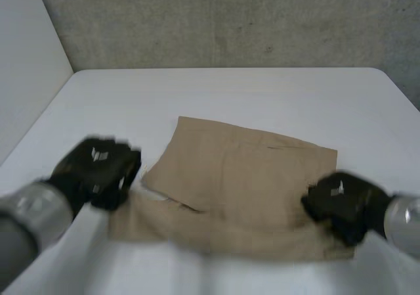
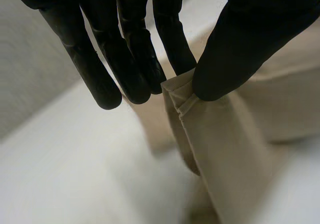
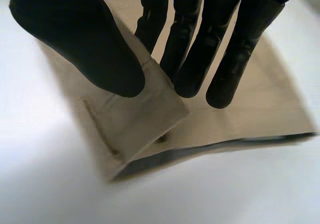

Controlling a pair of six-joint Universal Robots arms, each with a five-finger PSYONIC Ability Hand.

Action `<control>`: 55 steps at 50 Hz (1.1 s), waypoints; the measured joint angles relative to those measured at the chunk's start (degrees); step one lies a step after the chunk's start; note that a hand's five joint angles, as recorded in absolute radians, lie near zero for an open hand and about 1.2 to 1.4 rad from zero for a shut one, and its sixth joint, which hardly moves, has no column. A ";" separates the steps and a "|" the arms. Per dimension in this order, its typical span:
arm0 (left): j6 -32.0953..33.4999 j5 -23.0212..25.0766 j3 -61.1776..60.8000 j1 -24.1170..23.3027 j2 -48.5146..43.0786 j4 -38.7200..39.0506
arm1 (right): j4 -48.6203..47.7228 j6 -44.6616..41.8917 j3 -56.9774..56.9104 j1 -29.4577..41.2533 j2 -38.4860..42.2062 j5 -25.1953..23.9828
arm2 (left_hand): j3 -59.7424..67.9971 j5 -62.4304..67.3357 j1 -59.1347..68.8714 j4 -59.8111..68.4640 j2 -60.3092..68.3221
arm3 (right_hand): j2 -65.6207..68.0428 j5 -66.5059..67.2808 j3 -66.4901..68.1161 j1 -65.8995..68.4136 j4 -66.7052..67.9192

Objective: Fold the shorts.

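Observation:
Tan shorts lie on the white table, partly folded over on themselves. My left hand is at the shorts' near left corner; in its wrist view the thumb and fingers pinch a hemmed edge of the shorts, lifted off the table. My right hand is at the near right corner; its thumb and fingers pinch a raised corner flap of the shorts.
A grey concrete wall stands behind the table, and a pale wall runs along the left side. Bare tabletop lies beyond the shorts and on both sides.

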 measured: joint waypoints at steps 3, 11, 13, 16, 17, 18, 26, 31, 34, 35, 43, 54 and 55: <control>-0.03 -0.27 5.10 -0.32 -7.22 6.55 | -3.01 3.09 -4.15 -0.28 3.89 0.46 | 0.00 0.00 0.00 0.00 0.00 | 0.00 0.05 0.00 0.00 0.00; -0.07 -1.52 21.83 -2.33 -26.55 13.70 | -9.98 8.57 -14.72 0.35 13.53 5.77 | 0.00 0.00 0.00 0.00 0.00 | 0.00 0.16 0.00 0.00 0.00; -0.05 -2.03 27.62 -3.04 -32.13 14.22 | -12.70 9.95 -17.89 1.12 16.42 8.11 | 0.00 0.00 0.00 0.00 0.00 | 0.00 0.22 0.00 0.00 0.00; 0.00 -2.34 33.49 -3.58 -37.61 14.92 | -14.92 10.85 -20.28 1.89 18.69 10.05 | 0.00 0.00 0.00 0.00 0.00 | 0.00 0.27 0.00 0.00 0.00; 0.04 -2.42 36.80 -3.82 -40.75 15.58 | -16.45 11.36 -21.88 2.43 20.28 11.44 | 0.00 0.00 0.00 0.00 0.00 | 0.00 0.28 0.00 0.00 0.00; 0.08 -2.42 39.04 -3.95 -42.91 16.19 | -18.00 11.71 -23.34 3.00 21.81 12.86 | 0.00 0.00 0.00 0.00 0.00 | 0.00 0.31 0.00 0.00 0.00; 0.38 -1.34 52.97 -4.45 -56.37 23.11 | -28.65 12.17 -30.32 6.42 30.52 21.22 | 0.00 -0.01 0.00 0.00 0.03 | 0.00 0.36 0.00 0.00 0.00; 0.46 -0.10 59.66 -4.48 -62.24 25.25 | -33.72 11.77 -32.49 7.11 34.38 23.12 | -4.55 -2.82 -3.22 -4.62 -4.62 | -0.02 0.36 -0.16 0.00 -0.06; 0.49 0.72 61.57 -4.55 -64.33 25.70 | -35.68 11.68 -33.42 7.22 36.07 23.67 | -26.75 -23.77 -27.55 -27.21 -27.28 | -27.18 -25.08 -27.02 -25.23 -26.80; 0.50 0.93 61.73 -4.60 -64.70 25.83 | -36.06 11.71 -33.57 7.24 36.36 23.79 | -36.27 -33.50 -38.75 -36.94 -36.95 | -37.50 -34.10 -37.22 -33.46 -35.85; 0.53 1.50 54.71 -5.62 -59.83 28.72 | -38.10 13.04 -32.79 7.00 32.86 24.85 | -55.83 -51.58 -52.86 -56.55 -56.70 | -55.26 -53.39 -56.76 -43.39 -55.18; 0.17 0.57 35.60 -6.16 -42.91 31.05 | -31.50 22.26 -17.91 6.10 14.27 23.99 | -55.84 -51.58 -52.86 -56.55 -56.70 | -55.26 -53.39 -56.76 -43.39 -55.18; 0.07 0.51 33.29 -6.15 -40.98 30.82 | -30.30 23.51 -15.98 6.07 12.89 23.58 | -55.84 -51.58 -52.86 -56.55 -56.70 | -55.27 -53.39 -56.76 -43.40 -55.18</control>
